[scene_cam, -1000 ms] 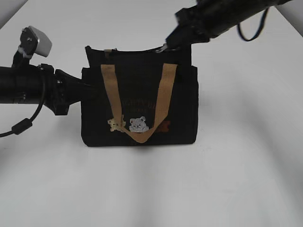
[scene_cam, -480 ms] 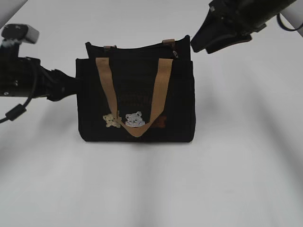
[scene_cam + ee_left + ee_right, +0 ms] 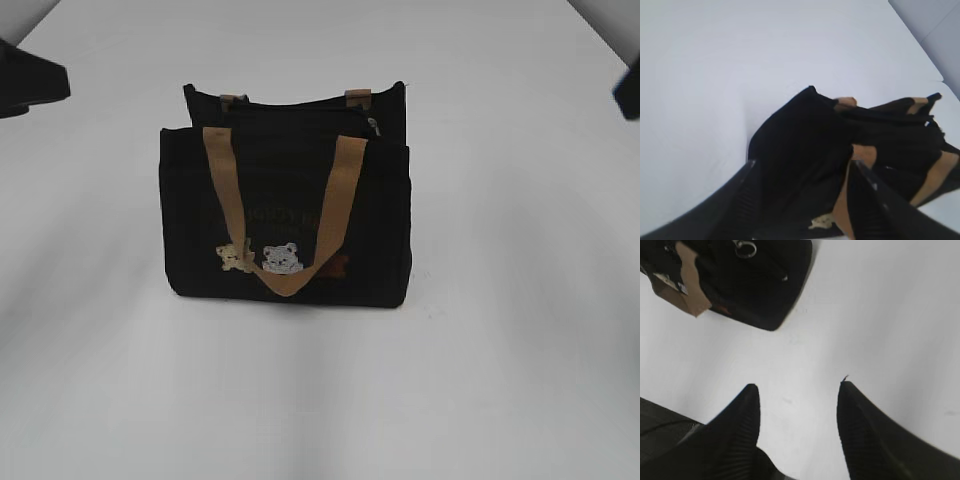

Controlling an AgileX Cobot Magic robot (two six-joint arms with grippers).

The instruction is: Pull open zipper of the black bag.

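Observation:
The black bag (image 3: 285, 215) stands upright mid-table, tan handle hanging down its front over the small bears (image 3: 262, 258). Its top gapes between the front and back panels, and the zipper's silver pull (image 3: 373, 126) hangs at the right end. In the right wrist view the pull's ring (image 3: 746, 248) lies on the bag (image 3: 755, 285) at the top left. My left gripper (image 3: 804, 162) is open, with the bag (image 3: 810, 145) seen beyond its fingers, apart from them. My right gripper (image 3: 798, 384) is open over bare table, well away from the bag.
Only the tips of both arms show in the exterior view, the left arm (image 3: 30, 85) at the left edge and the right arm (image 3: 630, 92) at the right edge. White table (image 3: 320, 400) surrounds the bag on all sides.
Both grippers opened and drew back from the bag, the left one leftward off its side, the right one up and right off the zipper pull. The bag settled slightly left.

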